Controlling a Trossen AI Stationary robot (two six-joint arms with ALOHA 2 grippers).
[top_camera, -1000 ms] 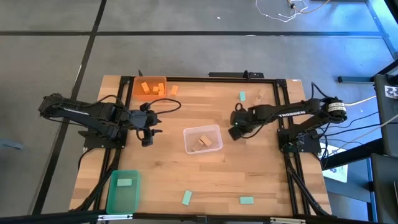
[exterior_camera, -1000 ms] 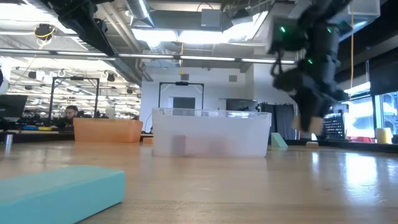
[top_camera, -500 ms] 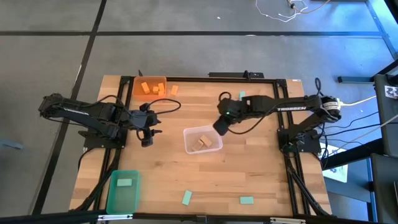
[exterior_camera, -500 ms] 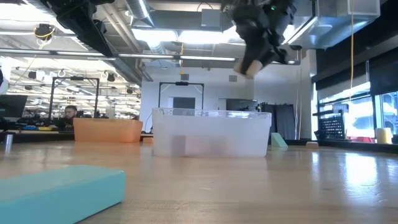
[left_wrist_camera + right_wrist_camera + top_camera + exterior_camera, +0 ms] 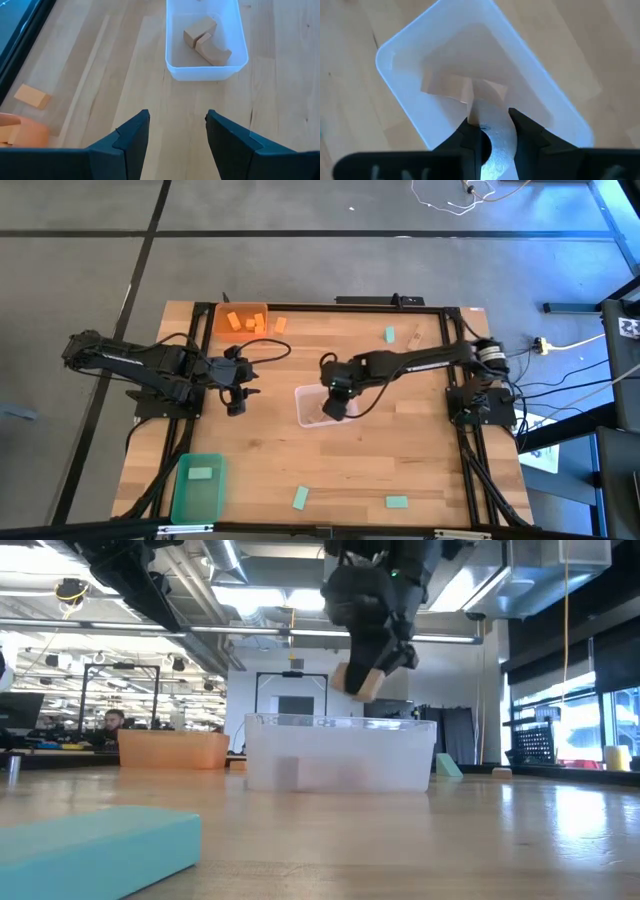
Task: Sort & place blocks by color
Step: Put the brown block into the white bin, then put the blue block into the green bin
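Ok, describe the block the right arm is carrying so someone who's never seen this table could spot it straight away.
Start at the clear plastic bin in the middle of the wooden table. The right hand hangs directly above it, shut on a small plain tan wooden block. It is the only block off the table; two other tan blocks lie inside the bin.

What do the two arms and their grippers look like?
Both arms are dark, slim and jointed. The right arm bears white lettering along its link, and black cables run beside the left arm. The left gripper has two flat, angular dark fingers; the right gripper looks similar.
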